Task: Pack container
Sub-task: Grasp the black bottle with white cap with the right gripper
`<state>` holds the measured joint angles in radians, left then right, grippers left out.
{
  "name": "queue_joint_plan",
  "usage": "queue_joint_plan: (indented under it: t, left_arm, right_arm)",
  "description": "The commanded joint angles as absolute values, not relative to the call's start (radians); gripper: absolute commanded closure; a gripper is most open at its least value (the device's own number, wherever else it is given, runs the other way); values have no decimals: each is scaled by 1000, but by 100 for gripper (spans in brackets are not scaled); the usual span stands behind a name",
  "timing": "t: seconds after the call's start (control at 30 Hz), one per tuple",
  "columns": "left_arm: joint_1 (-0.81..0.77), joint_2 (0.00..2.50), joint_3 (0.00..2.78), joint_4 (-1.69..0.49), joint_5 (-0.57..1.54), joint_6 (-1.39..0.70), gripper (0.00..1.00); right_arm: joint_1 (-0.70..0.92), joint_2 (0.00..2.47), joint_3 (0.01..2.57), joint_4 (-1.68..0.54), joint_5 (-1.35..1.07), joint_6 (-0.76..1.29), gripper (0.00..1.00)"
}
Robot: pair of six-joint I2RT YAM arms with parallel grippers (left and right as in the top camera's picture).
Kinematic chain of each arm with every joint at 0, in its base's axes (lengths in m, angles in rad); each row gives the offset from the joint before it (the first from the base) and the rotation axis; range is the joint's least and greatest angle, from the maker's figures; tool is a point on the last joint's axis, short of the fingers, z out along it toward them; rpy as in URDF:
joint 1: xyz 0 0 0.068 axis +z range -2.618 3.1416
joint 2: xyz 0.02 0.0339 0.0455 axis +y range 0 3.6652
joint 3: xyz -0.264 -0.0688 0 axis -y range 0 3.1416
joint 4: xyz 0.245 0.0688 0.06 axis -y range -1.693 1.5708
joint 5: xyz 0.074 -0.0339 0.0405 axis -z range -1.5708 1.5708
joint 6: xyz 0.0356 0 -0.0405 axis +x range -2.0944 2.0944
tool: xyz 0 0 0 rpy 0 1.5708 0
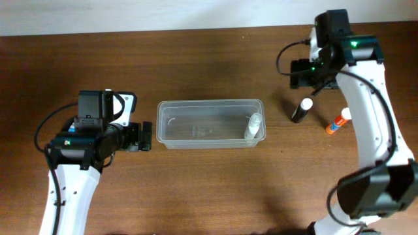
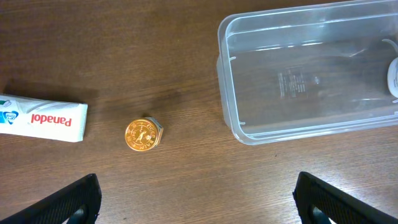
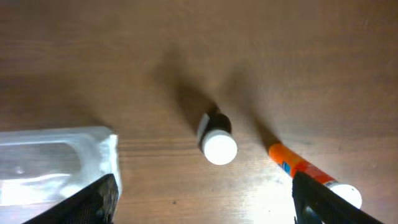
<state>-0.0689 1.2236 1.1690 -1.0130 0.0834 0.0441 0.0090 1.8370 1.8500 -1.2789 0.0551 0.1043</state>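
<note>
The clear plastic container [image 1: 209, 102] sits mid-table with a small white bottle [image 1: 253, 126] lying in its right end. My left gripper [image 1: 147, 136] is open and empty just left of it. In the left wrist view my fingers [image 2: 198, 202] hover over bare wood, with the container [image 2: 221, 62] at upper right. My right gripper [image 1: 305, 73] is open and empty above a black bottle with a white cap [image 1: 301, 109] and an orange glue stick [image 1: 337, 122]. In the right wrist view my fingers [image 3: 205, 202] straddle the wood below the black bottle [image 3: 216, 140], the glue stick [image 3: 305, 171] and the container's corner [image 3: 106, 140].
A white Panadol box [image 2: 40, 118] and a small gold-lidded jar [image 2: 143, 134] lie on the wood left of the container, hidden under my left arm in the overhead view. The table's far edge meets a pale wall at the top.
</note>
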Motion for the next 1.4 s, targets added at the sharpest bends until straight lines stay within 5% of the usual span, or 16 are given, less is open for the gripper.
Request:
queue_joint_plan:
  t: [0.0, 0.37, 0.6, 0.83, 1.17, 1.37]
  left_arm:
    - [-63, 1227, 1187, -1012, 101, 38, 1]
    - [-63, 1227, 1186, -1012, 101, 38, 1]
    - [-63, 1227, 1186, -1012, 101, 38, 0]
    - [-63, 1227, 1186, -1012, 101, 38, 0]
    - [-63, 1227, 1186, -1012, 97, 38, 0]
    - [-63, 1227, 1186, -1012, 97, 38, 1]
  right_arm:
    - [-30, 1919, 1848, -1296, 7, 112, 19]
    - [-35, 2128, 1848, -1313, 9, 140, 27]
    - [-35, 2133, 1848, -1311, 8, 149, 62]
    - [-35, 2133, 1848, -1317, 8, 148, 79]
    - [-14, 2021, 1855, -1328, 7, 136, 84]
    - [147, 1772, 1880, -1357, 11, 48, 84]
